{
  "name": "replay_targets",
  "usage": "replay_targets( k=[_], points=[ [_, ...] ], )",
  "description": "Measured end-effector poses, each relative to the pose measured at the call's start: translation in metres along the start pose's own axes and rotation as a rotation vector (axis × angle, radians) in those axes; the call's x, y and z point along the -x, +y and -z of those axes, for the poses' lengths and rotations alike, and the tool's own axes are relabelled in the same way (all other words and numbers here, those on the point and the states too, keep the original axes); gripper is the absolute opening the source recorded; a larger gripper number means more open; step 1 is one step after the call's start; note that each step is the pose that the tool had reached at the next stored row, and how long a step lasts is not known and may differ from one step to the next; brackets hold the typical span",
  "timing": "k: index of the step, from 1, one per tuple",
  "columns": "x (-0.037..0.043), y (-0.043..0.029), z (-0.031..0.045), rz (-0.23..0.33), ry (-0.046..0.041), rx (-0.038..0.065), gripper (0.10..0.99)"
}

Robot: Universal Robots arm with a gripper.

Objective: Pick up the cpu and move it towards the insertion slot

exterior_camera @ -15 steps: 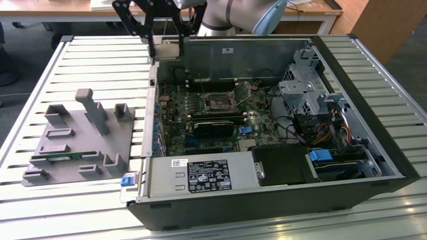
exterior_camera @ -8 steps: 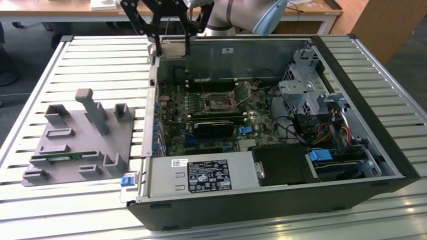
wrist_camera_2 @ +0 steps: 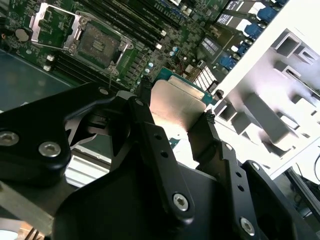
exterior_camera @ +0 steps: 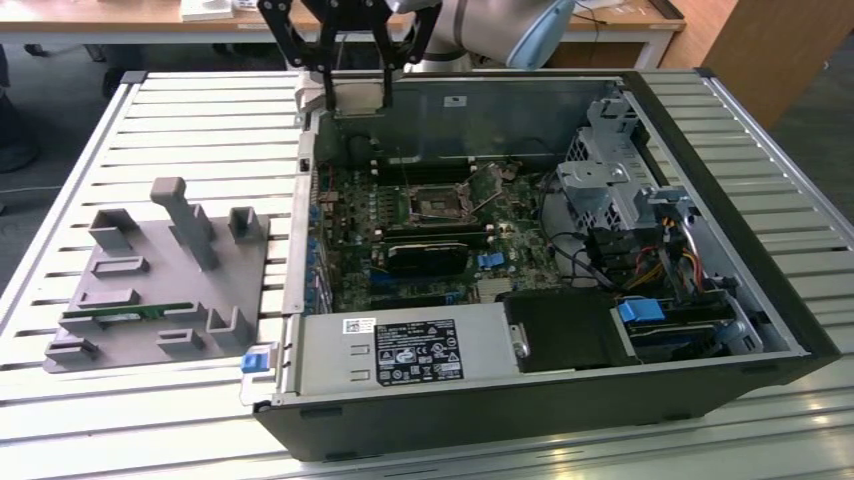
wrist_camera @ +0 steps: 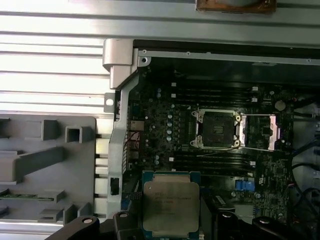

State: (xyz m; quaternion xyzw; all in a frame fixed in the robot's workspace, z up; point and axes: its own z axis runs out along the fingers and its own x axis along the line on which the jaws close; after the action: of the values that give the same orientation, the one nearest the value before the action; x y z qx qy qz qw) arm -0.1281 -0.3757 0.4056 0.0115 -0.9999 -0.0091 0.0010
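Black linkage plates of the tool (wrist_camera_2: 175, 107) sit closest to the lens in the second wrist view, and its two fingers (wrist_camera_2: 207, 137) are clamped on opposite edges of the cpu (wrist_camera_2: 175, 105), which is held clear of any surface. In the first wrist view the same chip (wrist_camera: 170, 207) presents its silver-grey lid with a paler rim, gripped at the sides and hanging above the open computer case (exterior_camera: 747, 300) near the case wall that faces the grey fixture.

In the exterior view the tool (exterior_camera: 352, 100) hangs over the far corner of the case, on that view's left, with the chip between its fingers. The insertion slot (wrist_camera: 218, 129) lies well apart from the chip, in the middle of the motherboard (wrist_camera: 165, 120), its metal frame swung open and its dark centre exposed.

Judgement on handling: the chip is light, rigid and flat, with a smooth metal lid likely to slip under a loose hold. Its underside contacts are probably delicate, so an edge grip, as now applied, is the sound one.

Outside the case, a grey parts fixture (exterior_camera: 160, 280) rests on the slatted counter (exterior_camera: 200, 120) towards the exterior view's left, carrying a thin green memory stick (exterior_camera: 127, 312).
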Motion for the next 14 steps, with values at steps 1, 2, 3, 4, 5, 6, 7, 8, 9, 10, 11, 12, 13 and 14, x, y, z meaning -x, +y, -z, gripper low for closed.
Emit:
replay_targets(
  k=[1,2,3,4,5,6,7,8,9,10,11,12,13,14],
  points=[
    [0.0014,0.0005,-0.0001,0.0,-0.0001,0.0,0.541],
    [0.0029,0.0012,-0.0001,0.0,0.0,0.0,0.541],
    [0.0043,0.0018,-0.0001,0.0,0.0,0.0,0.541],
    [0.0057,0.0025,-0.0001,0.0,0.0,0.0,0.541],
    [0.0073,0.0032,-0.0001,0.0,0.0,0.0,0.541],
    [0.0087,0.0038,-0.0001,0.0,0.0,0.0,0.541],
    [0.0101,0.0045,-0.0002,0.0,0.0,0.0,0.541],
    [0.0116,0.0052,-0.0002,0.0,0.0,0.0,0.541],
    [0.013,0.006,-0.0002,0.0,0.0,0.0,0.541],
    [0.0146,0.0069,-0.0003,0.0,0.0,0.0,0.541],
    [0.0161,0.0079,-0.0003,0.0,0.0,0.0,0.541],
    [0.0176,0.0089,-0.0004,0.0,-0.0001,0.0,0.541],
    [0.0189,0.0098,-0.0004,0.0,0.0,0.0,0.541],
    [0.0204,0.0108,-0.0004,0.0,0.0,0.0,0.541]
  ],
)
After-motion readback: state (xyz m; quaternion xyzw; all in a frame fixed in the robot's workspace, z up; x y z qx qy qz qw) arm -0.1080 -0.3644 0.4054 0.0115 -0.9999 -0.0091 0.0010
